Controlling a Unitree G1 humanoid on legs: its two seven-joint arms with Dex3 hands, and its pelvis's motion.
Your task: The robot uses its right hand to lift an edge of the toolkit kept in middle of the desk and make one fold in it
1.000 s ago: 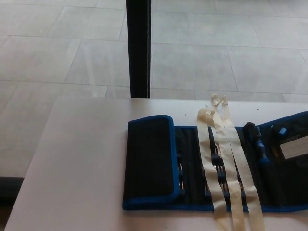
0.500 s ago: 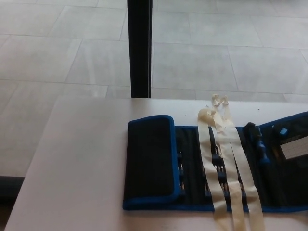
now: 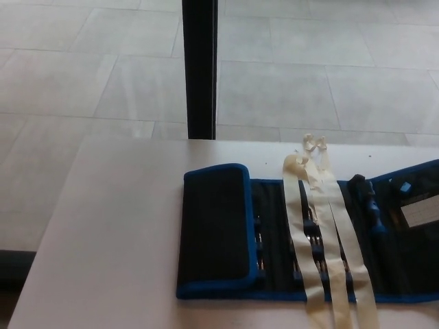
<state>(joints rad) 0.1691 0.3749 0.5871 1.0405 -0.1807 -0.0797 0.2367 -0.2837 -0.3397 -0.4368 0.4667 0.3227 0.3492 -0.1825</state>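
Observation:
The toolkit (image 3: 274, 236) is a black roll-up pouch with blue edging, lying open across the right half of the white desk (image 3: 116, 233). Its left end flap (image 3: 214, 229) is folded over onto the body, lying flat. Small tools (image 3: 312, 240) sit in the pouch's slots, and a blue-handled tool (image 3: 367, 202) lies toward the right. Three cream tie straps (image 3: 322, 240) run from the far edge across the pouch to the near edge. The pouch's right end runs out of the picture. Neither of my hands shows.
A black vertical post (image 3: 199, 68) stands just behind the desk's far edge. Grey floor tiles (image 3: 82, 75) lie beyond. A white label (image 3: 420, 214) sits on the pouch at the far right. The desk's left half is bare white surface.
The whole picture has shifted very slightly, so the camera moved a little. The toolkit and its folded flap lie as before.

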